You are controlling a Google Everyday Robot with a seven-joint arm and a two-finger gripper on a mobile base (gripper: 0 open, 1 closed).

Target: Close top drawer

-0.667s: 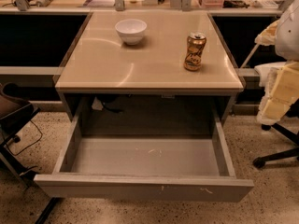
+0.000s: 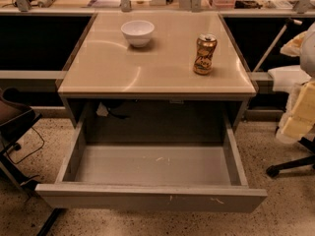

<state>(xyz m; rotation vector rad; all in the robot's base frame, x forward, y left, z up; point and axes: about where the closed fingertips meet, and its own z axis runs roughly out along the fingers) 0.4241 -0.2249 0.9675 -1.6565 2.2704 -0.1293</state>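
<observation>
Nothing has moved: the wide grey metal top drawer [image 2: 152, 165] stands pulled out below the beige desk top [image 2: 157, 73]. The gripper is at the right edge of the view, but we cannot tell its state. We should push the front panel [image 2: 152, 198] centrally, straight inward

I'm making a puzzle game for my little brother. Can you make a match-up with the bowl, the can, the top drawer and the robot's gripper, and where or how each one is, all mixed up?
Things:
1. white bowl
2. can
3. top drawer
4. gripper

Places or states:
A. at the right edge of the view, apart from the drawer
B. pulled wide open, below the counter
C. standing upright on the right side of the tabletop
D. on the tabletop, toward the back, left of the middle

Right pairs: 1-D, 2-C, 3-B, 4-A.
</observation>
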